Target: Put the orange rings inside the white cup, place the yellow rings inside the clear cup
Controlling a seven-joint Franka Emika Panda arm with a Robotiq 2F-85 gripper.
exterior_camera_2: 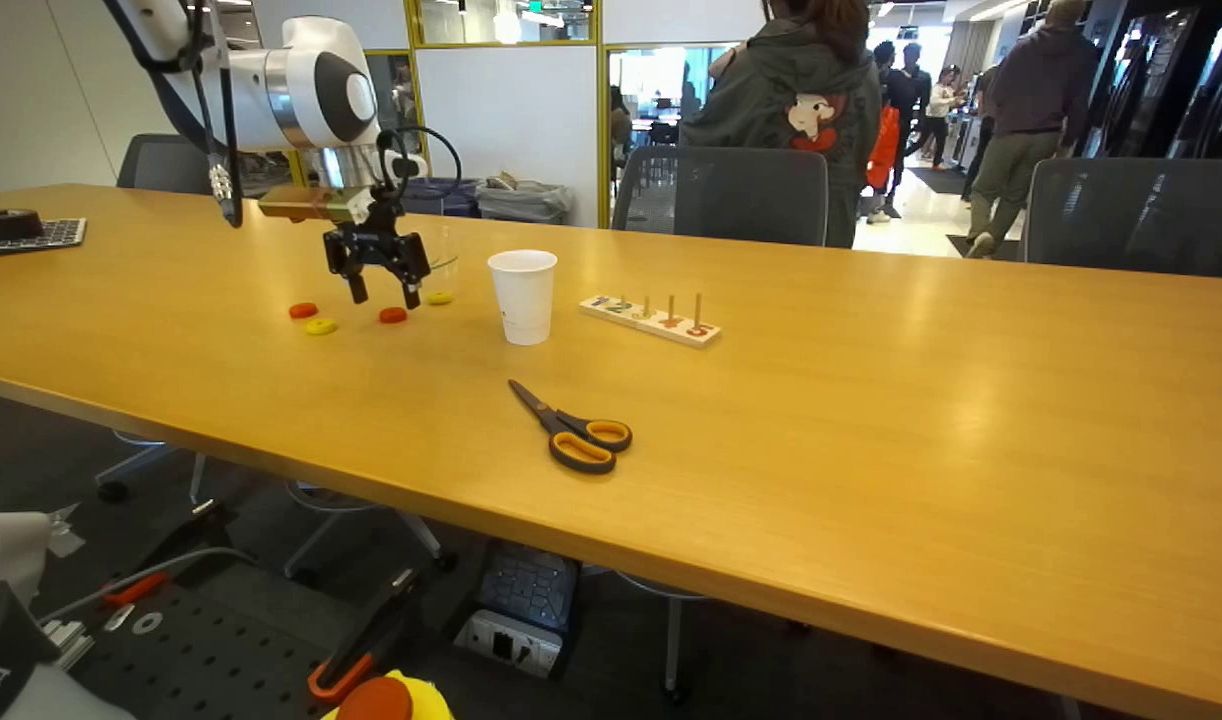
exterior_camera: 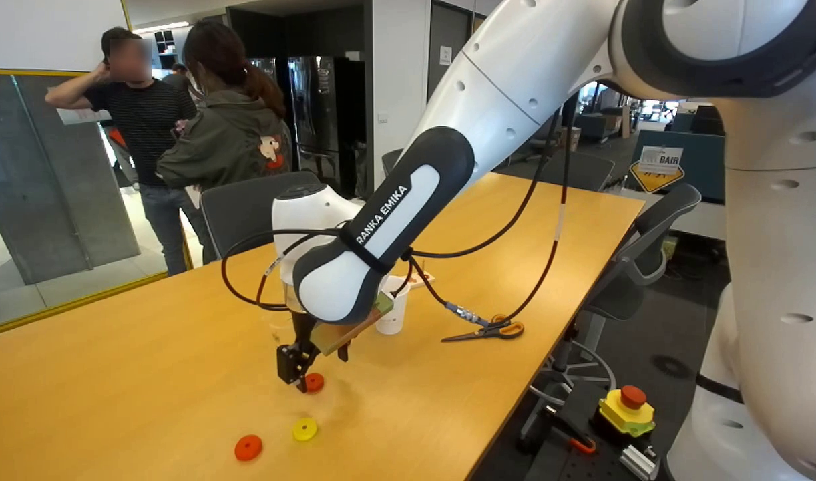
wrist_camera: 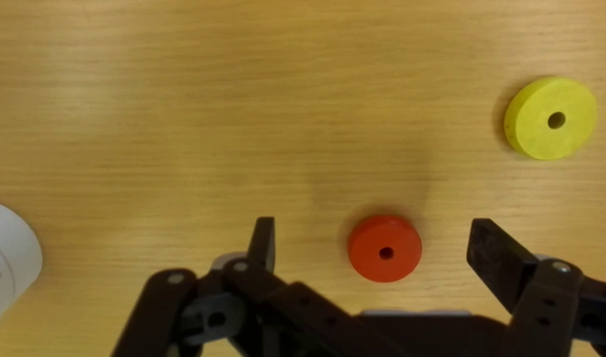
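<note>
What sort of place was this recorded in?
Most likely an office, perhaps a shared meeting area: there is a long table, dark chairs along its sides, and a keyboard lying on it.

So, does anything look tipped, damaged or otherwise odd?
Nothing looks tipped or damaged: the white cup stands upright and the orange rings lie flat. The scissors seem the odd item, lying loose near that cup with no clear part in this job.
</note>
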